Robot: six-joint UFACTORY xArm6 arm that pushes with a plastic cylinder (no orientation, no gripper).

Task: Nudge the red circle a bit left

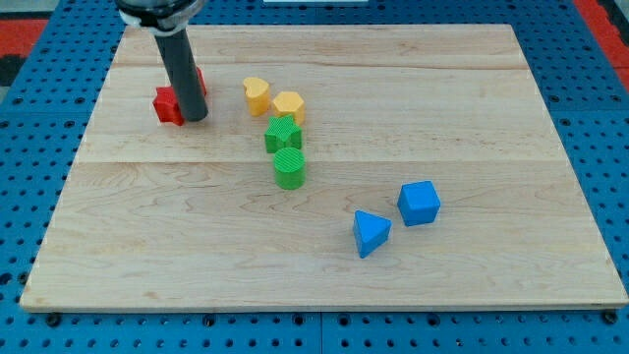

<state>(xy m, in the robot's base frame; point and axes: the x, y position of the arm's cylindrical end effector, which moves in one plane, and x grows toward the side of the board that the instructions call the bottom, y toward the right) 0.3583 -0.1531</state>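
My tip [195, 118] rests on the wooden board [393, 88] near its upper left. A red block [168, 105] sits just left of the tip, touching the rod; its shape is unclear, with a notched edge. A second red block [200, 79] peeks out from behind the rod on its right, mostly hidden, so I cannot tell its shape. I cannot tell which of the two is the red circle.
A yellow heart [257, 95] and a yellow hexagon [288, 105] lie to the right of the tip. A green star [283, 134] and a green circle [290, 169] sit below them. A blue cube [419, 203] and a blue triangle [371, 233] lie lower right.
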